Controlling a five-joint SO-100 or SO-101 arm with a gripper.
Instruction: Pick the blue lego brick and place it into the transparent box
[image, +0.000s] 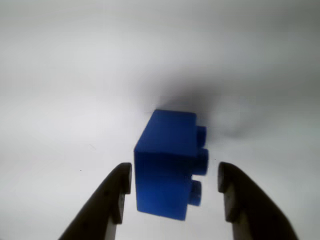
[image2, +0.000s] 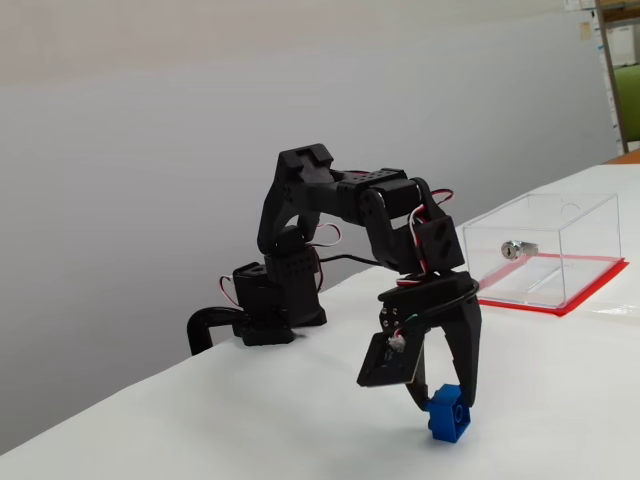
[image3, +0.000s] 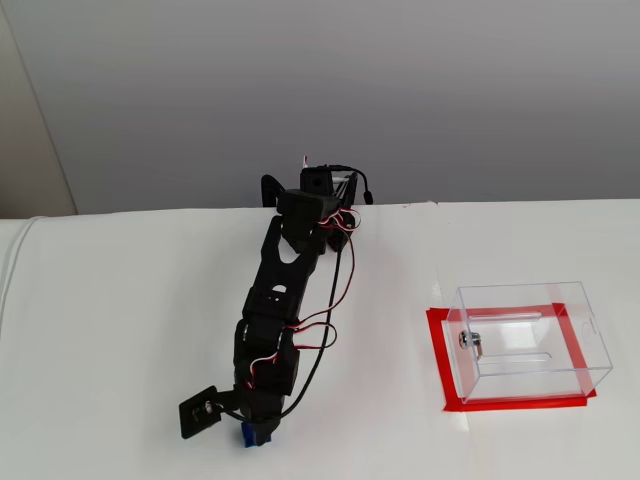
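Observation:
The blue lego brick (image: 165, 170) lies on its side on the white table, studs facing right in the wrist view. My gripper (image: 175, 172) is lowered around it with the jaws open; one black finger stands on each side with a small gap. In both fixed views the gripper (image2: 440, 398) (image3: 258, 424) points down at the brick (image2: 449, 414) (image3: 254, 436). The transparent box (image2: 545, 245) (image3: 528, 335) stands on a red base border, well away from the gripper, at the right in both fixed views, and looks empty.
The arm's base (image2: 270, 300) (image3: 320, 195) sits at the table's far edge by a grey wall. A silver lock cylinder (image2: 518, 249) (image3: 470, 340) is on one box wall. The white table (image2: 250, 420) (image3: 120, 320) stretches around the arm.

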